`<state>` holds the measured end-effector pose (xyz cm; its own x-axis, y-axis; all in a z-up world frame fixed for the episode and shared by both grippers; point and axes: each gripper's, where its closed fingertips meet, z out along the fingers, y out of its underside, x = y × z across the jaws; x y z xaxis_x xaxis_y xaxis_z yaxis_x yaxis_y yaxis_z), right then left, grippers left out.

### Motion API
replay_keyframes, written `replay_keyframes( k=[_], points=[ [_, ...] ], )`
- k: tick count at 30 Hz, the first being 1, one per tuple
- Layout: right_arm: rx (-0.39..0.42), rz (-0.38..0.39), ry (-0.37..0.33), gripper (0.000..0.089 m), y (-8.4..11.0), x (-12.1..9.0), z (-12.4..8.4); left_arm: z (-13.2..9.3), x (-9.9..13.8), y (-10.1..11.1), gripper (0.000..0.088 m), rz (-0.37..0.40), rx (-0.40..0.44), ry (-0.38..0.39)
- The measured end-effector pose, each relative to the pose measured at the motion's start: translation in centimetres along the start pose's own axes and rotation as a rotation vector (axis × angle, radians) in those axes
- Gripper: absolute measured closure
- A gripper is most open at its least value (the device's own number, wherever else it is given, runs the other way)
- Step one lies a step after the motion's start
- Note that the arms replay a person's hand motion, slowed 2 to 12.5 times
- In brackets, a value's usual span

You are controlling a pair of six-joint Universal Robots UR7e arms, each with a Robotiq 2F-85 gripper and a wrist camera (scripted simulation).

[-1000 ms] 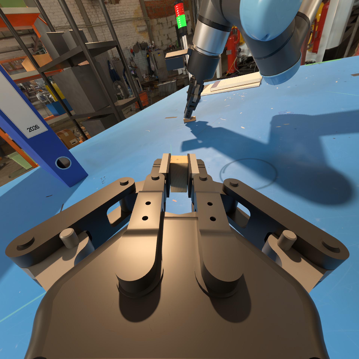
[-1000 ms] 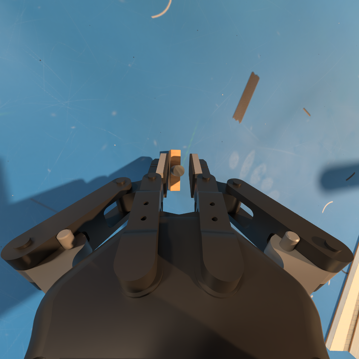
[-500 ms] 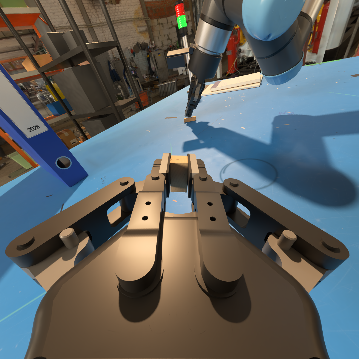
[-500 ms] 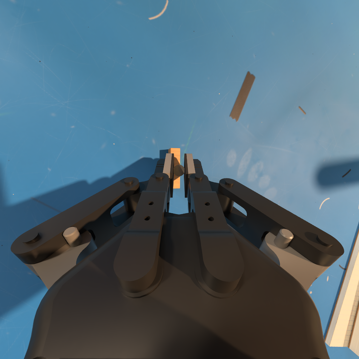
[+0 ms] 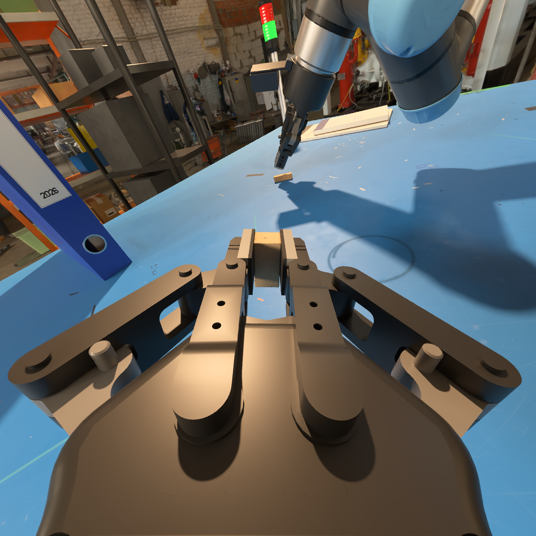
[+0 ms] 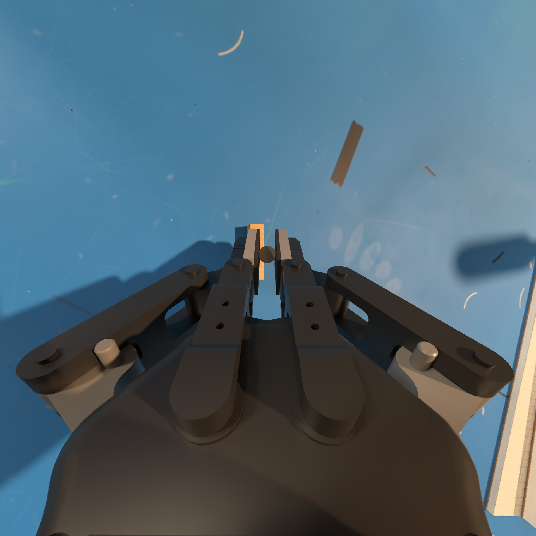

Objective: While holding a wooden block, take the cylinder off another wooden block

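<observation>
We are at the lift-off step. Our left gripper (image 5: 267, 246) clamps a pale wooden block (image 5: 267, 261) just above the blue counter (image 5: 435, 290). To the right of that block, farther off, the second flat wooden block (image 5: 282, 177) lies bare on the counter, and the right gripper (image 6: 266, 246), narrowed on the small grey-brown cylinder (image 6: 266, 254), hangs just above it. Next, we judge, carry the cylinder clear and keep both grips firm.
</observation>
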<state>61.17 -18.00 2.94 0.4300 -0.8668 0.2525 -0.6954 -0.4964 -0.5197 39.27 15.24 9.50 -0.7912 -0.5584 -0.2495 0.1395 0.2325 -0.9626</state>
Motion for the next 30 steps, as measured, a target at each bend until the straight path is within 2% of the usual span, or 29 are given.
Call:
replay_keyframes(
  k=[9, 15, 19, 24, 30],
  points=[
    [0.072, 0.013, -0.001, 0.0800, -1.0, -0.1, -1.3, 0.0, 0.1, 0.0, 0.0735, 0.006, -0.001, 0.000],
    [0.157, 0.042, -0.058, 0.0800, -2.2, -0.8, -2.9, 0.0, 0.0, 0.0, 0.0735, 0.005, 0.001, -0.002],
    [0.230, 0.076, -0.130, 0.0800, -3.2, -1.5, -4.4, 0.0, 0.0, 0.0, 0.0735, 0.004, 0.001, -0.003],
    [0.336, 0.130, -0.253, 0.0799, -4.6, -2.8, -6.8, 0.0, 0.0, 0.0, 0.0735, 0.005, 0.000, -0.005],
    [0.474, 0.197, -0.437, 0.0801, -6.0, -4.5, -10.4, 0.0, -0.1, 0.1, 0.0735, 0.009, -0.007, -0.011]
  ],
)
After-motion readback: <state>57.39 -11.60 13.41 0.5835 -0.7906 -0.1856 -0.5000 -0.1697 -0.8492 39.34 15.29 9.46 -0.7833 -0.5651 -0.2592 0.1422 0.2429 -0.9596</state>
